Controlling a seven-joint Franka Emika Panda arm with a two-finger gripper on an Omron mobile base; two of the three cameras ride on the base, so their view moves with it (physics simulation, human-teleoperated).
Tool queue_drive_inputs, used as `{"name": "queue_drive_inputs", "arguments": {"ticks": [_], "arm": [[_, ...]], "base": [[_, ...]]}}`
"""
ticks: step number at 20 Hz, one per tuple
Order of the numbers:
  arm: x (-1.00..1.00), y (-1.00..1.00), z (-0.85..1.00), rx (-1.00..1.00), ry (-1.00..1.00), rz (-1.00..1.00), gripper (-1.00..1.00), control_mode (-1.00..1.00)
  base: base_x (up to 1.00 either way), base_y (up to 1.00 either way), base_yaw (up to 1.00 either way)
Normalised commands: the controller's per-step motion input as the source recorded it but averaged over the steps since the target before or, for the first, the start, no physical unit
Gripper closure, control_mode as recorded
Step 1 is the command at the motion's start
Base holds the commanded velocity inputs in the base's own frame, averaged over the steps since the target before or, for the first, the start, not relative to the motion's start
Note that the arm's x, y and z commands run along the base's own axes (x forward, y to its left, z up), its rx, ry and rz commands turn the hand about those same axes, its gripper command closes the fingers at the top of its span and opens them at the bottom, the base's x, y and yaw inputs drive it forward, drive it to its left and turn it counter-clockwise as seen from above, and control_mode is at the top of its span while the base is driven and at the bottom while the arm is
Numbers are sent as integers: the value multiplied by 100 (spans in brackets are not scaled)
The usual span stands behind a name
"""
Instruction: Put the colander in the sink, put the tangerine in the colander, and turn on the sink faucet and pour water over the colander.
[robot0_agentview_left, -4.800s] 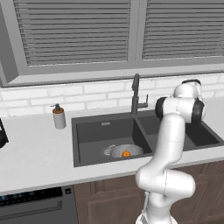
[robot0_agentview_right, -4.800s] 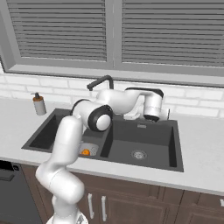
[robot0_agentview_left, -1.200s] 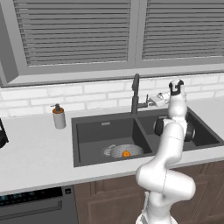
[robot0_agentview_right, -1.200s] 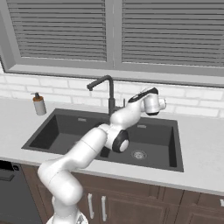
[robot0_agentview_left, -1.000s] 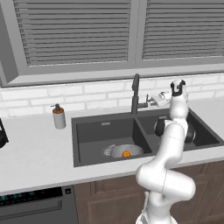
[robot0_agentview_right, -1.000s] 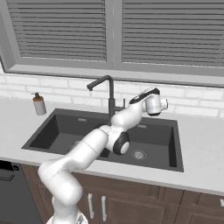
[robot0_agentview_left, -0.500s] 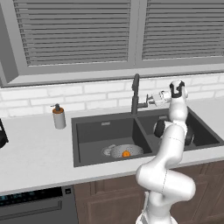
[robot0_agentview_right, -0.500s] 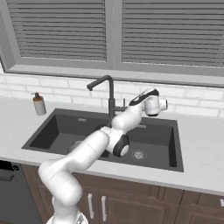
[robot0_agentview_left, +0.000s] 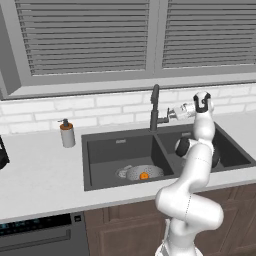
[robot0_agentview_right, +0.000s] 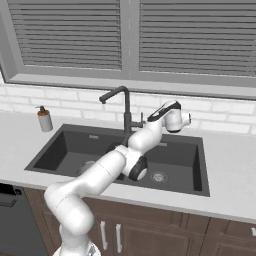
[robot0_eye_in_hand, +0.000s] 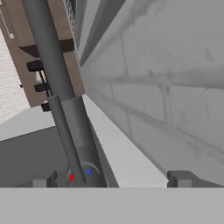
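Observation:
The silver-grey colander (robot0_agentview_left: 138, 172) sits in the left basin of the dark sink (robot0_agentview_left: 120, 142), with the orange tangerine (robot0_agentview_left: 144, 175) inside it. Behind the divider stands the tall dark faucet (robot0_agentview_left: 155, 104), its spout reaching over the left basin. My gripper (robot0_agentview_left: 170, 115) is level with the faucet's side lever, just to its right, pointing at it. In the hand view the faucet column (robot0_eye_in_hand: 54, 83) and its thin lever (robot0_eye_in_hand: 69, 142) rise between my open fingertips (robot0_eye_in_hand: 43, 181), nearer the left one. The gripper (robot0_eye_in_hand: 111, 180) holds nothing.
A soap pump bottle (robot0_agentview_left: 66, 134) stands on the counter left of the sink. A white brick wall (robot0_eye_in_hand: 175, 78) runs close behind the faucet, under the shuttered window (robot0_agentview_left: 150, 40). My arm arches over the right basin (robot0_agentview_right: 175, 160).
Over the last second the hand crept slightly left towards the faucet lever. Further back, the arm swung from above the sink to behind it, by the faucet.

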Motion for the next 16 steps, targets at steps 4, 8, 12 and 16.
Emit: {"name": "queue_drive_inputs", "arguments": {"ticks": [4,8,12,16], "arm": [[1,56,0,-3,2,0,-100,-100],[5,45,0,-1,0,0,-100,-100],[7,57,0,-1,1,0,-100,-100],[0,69,0,-5,0,0,-100,-100]], "base": [[0,0,0],[0,0,0],[0,0,0],[0,0,0]]}}
